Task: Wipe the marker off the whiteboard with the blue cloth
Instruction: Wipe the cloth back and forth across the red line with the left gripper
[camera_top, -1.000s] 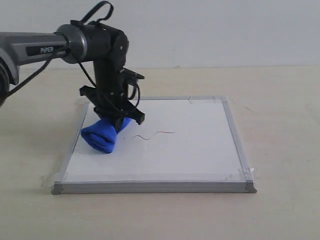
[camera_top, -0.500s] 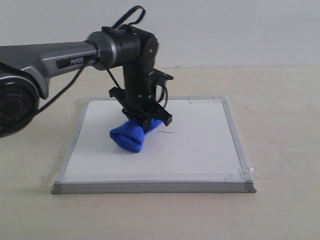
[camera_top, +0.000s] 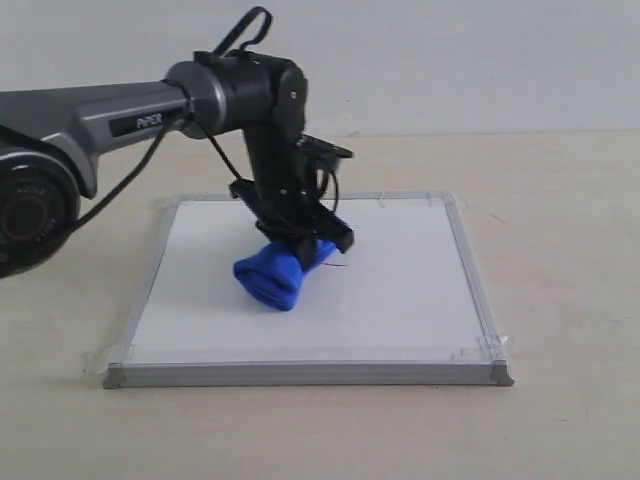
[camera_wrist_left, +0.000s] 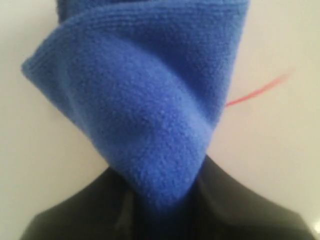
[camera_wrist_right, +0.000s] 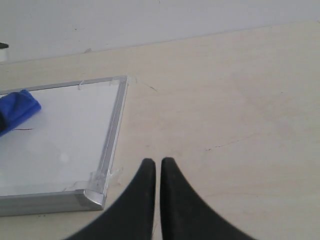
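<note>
The whiteboard (camera_top: 400, 300) lies flat on the table, silver-framed. My left gripper (camera_top: 310, 245) is shut on the blue cloth (camera_top: 272, 278), which presses on the board near its middle. Most of the marker squiggle is under the cloth; only a short reddish end (camera_top: 340, 265) pokes out to its right. In the left wrist view the blue cloth (camera_wrist_left: 145, 100) fills the middle of the frame and the marker (camera_wrist_left: 255, 92) trails off beside it. My right gripper (camera_wrist_right: 158, 162) is shut with nothing in it, over bare table beside the whiteboard's corner (camera_wrist_right: 95, 195). From there the blue cloth (camera_wrist_right: 17, 110) shows at the edge.
The board is taped down at its corners, with clear tape (camera_top: 490, 350) at the near right. Light wooden table (camera_top: 560, 220) surrounds it, with a white wall behind.
My left gripper has swept the cloth rightward across the board over the squiggle, covering most of the line. The right gripper is not seen in earlier frames.
</note>
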